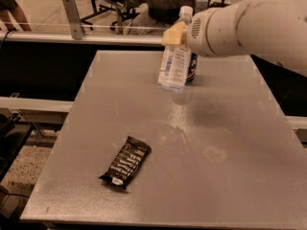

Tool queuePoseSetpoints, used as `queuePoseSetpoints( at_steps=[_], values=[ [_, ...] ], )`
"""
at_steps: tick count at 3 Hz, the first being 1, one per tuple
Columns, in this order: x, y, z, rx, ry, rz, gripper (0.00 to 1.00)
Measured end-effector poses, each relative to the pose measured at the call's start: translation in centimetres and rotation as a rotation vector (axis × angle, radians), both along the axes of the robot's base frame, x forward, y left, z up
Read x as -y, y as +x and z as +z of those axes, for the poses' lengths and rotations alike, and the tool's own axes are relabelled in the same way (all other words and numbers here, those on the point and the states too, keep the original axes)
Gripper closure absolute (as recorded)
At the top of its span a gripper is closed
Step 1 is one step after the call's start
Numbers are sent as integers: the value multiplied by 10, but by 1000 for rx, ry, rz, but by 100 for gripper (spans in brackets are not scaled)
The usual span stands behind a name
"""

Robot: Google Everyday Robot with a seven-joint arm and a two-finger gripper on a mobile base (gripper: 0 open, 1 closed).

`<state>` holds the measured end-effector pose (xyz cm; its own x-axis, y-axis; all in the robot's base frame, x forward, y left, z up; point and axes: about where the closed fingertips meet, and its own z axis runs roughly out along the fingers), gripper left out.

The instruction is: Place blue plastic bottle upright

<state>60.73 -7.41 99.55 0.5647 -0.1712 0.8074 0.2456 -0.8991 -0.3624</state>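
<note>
Clear plastic with a pale blue-white label and a white cap: the blue plastic bottle (pixel 173 68) is found at the far side of the grey table (pixel 96 128), cap uppermost and slightly tilted, the cap end leaning toward the arm. Its base is either just above the surface or barely on it; which cannot be told. It is taken high up, at the shoulder just under the cap, by the gripper (pixel 176 33). One yellowish finger (pixel 171 35) is seen pressed across the bottle there, so the pincer is judged closed around it, with nothing else held.

Just behind the bottle's lower half a dark blue can (pixel 192 67) is partly hidden. Well apart, toward the near edge, a dark snack bar (pixel 125 163) lies flat.

The bottle is judged light and thin-walled, so its middle would dent under a hard squeeze, and the label is likely smooth and a little slippery. How much liquid is inside cannot be made out. The shoulder is the stiffer part and a sensible place to be held, though a grip that high lets the body swing. Tall on a narrow base, the bottle could easily be toppled, so the base should be brought flat before release, and the can close behind could be nudged.
</note>
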Motion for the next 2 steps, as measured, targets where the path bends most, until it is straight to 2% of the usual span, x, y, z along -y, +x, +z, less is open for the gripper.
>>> queuePoseSetpoints(
  at_steps=[1,2],
  values=[
    [2,-2,2,116,-87,63,100],
    [4,-3,1,263,-215,116,100]
  ],
)
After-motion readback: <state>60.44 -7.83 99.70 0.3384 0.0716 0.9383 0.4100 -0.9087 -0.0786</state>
